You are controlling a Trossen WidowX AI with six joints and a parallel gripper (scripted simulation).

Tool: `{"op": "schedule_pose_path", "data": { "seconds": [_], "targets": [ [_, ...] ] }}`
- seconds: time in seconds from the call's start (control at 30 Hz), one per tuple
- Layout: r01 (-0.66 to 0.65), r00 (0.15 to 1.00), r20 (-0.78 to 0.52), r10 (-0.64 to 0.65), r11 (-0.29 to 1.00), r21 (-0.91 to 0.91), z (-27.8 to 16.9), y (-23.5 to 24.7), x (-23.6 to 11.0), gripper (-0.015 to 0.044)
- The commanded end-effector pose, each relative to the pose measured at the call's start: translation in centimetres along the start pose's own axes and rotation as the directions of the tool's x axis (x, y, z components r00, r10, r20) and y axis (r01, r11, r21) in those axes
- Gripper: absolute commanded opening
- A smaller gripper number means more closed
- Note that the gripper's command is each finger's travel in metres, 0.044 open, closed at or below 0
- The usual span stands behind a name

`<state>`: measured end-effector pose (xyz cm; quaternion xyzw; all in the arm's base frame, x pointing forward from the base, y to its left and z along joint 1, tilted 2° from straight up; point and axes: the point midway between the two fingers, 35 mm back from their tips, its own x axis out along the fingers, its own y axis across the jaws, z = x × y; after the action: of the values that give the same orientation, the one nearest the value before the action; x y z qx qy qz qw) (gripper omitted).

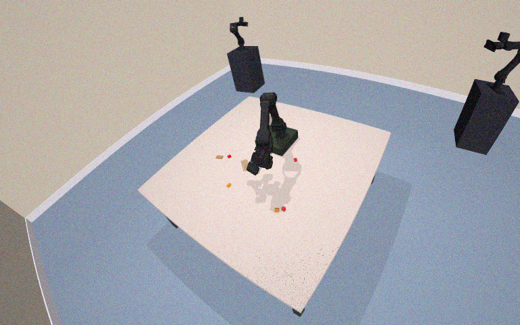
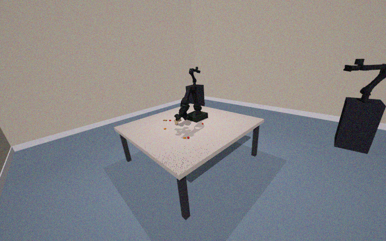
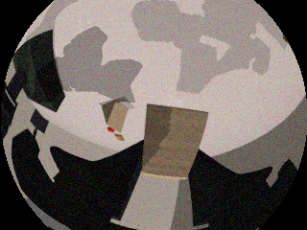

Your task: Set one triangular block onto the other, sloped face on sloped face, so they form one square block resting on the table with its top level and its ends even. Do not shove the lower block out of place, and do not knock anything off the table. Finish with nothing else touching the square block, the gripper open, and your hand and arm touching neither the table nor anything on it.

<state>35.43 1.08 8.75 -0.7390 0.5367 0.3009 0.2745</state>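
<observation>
From the top we've got the gripper (image 1: 256,165) off the table (image 1: 344,153), clamped on one tan block (image 1: 244,164) that is hidden from up here. The other block (image 1: 219,156) sits on the table just left of the gripper — close to the held one.

Exterior view: arm bent low over the table, too small to add much.

Wrist view shows the held block (image 3: 172,142) between the fingers, and the other block (image 3: 118,117) down on the table beyond, a red cube further off, not touching it.

So the pickup looks done, we reckon — carrying over, flipping slope to slope, release and retreat are all left
</observation>
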Motion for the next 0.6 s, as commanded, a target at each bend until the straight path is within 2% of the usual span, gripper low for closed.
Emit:
{"op": "schedule_pose_path", "data": {
  "seconds": [0.0, 0.27, 0.57],
  "targets": [
    [-0.020, 0.998, 0.061, 0.014, 0.995, 0.097, -0.34, -0.21, 0.20, 0.0000],
    [-0.115, 0.975, 0.215, 0.051, 0.948, 0.296, -0.60, -0.11, 0.72, 0.0000],
    [-0.262, 0.921, 0.383, 0.067, 0.835, 0.484, -1.03, -0.10, 0.89, 0.0000]
  ]
}}
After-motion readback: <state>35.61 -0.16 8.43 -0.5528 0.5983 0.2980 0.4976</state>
